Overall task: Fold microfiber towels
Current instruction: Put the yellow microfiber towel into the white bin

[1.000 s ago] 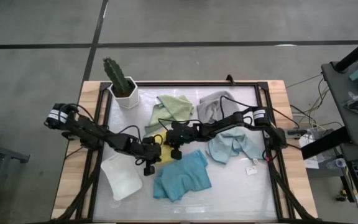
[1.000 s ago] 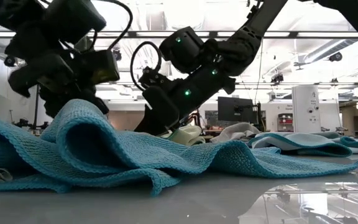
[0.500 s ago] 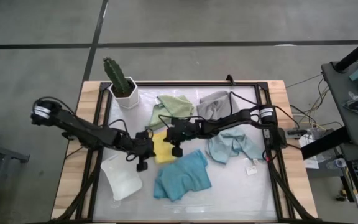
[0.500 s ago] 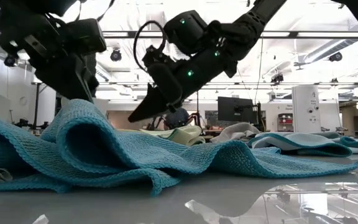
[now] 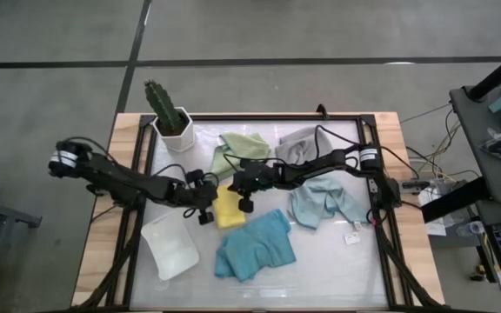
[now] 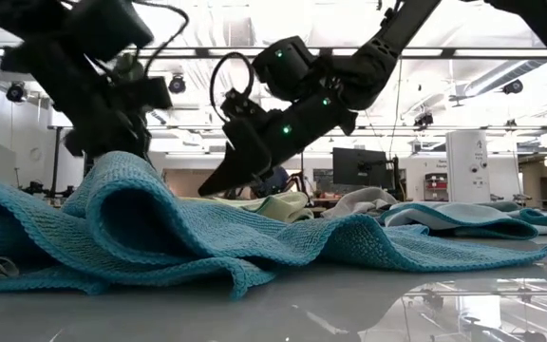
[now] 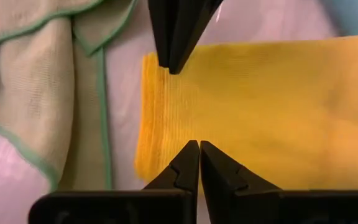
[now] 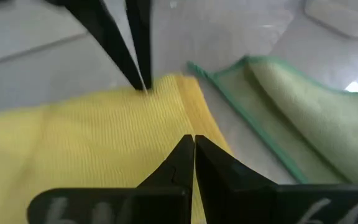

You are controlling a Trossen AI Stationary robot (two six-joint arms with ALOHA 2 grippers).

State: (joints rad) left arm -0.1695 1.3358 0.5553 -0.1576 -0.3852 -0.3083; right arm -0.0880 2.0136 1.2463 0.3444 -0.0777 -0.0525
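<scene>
The yellow towel [image 5: 230,209] lies folded flat at the table's middle. The sage green towel [image 5: 243,151] and grey towel [image 5: 300,146] lie crumpled behind it. The pale blue towel [image 5: 323,204] is to its right and the teal towel [image 5: 255,247] in front. My left gripper [image 5: 205,207] is shut at the yellow towel's left edge. My right gripper [image 5: 243,198] is shut at its far right part. In the left wrist view my left fingertips [image 7: 199,149] stand over the yellow cloth, facing the right gripper's tips [image 7: 170,67]. My left gripper points its shut tips slanting down at the yellow towel's left part [image 7: 185,127]; I cannot tell whether they touch it. My right gripper points its shut tips slanting down at the towel near its thick folded edge [image 8: 188,115]; I cannot tell whether they touch it.
A white tray [image 5: 170,246] lies at the front left. A potted cactus [image 5: 169,114] stands at the far left corner. A small white tag [image 5: 352,236] lies right of the teal towel. Bare table shows along the near edge and at the front right.
My left gripper has gone toward the far edge. The yellow towel, partly covered before, now lies bare and flat. My right gripper has risen a little and shifted slightly toward the far edge.
</scene>
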